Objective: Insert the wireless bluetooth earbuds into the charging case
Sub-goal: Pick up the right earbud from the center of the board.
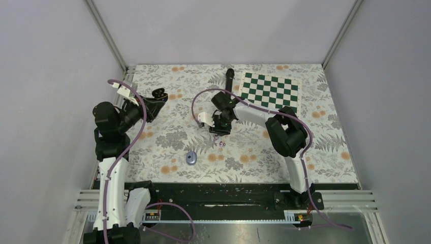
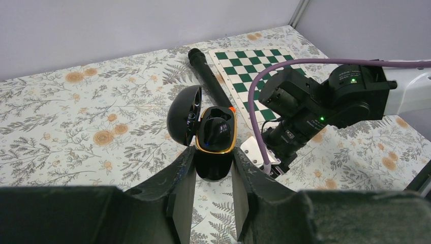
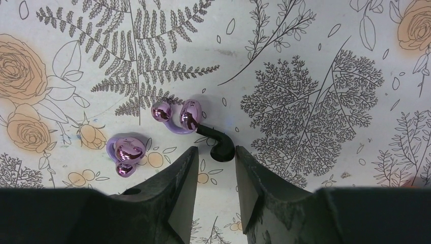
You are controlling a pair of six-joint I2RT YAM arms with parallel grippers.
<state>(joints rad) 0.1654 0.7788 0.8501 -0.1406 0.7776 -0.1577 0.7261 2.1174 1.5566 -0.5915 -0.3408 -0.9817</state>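
My left gripper (image 2: 214, 168) is shut on an open black charging case (image 2: 216, 133) with a gold rim, its lid (image 2: 182, 114) swung to the left. In the top view it is held above the table at the left (image 1: 159, 95). My right gripper (image 3: 215, 150) is open, pointing down close over the table (image 1: 220, 132). A black earbud (image 3: 219, 145) lies between its fingertips, close to the right finger. It touches a lilac earbud (image 3: 179, 117). A second lilac earbud (image 3: 124, 154) lies to the left. The lilac buds show small in the top view (image 1: 222, 145).
A small grey-blue computer mouse (image 1: 191, 157) lies on the floral cloth, nearer the arm bases. A long black microphone (image 1: 229, 79) lies at the back beside a green and white chessboard (image 1: 269, 90). The right arm (image 2: 325, 101) fills the right of the left wrist view.
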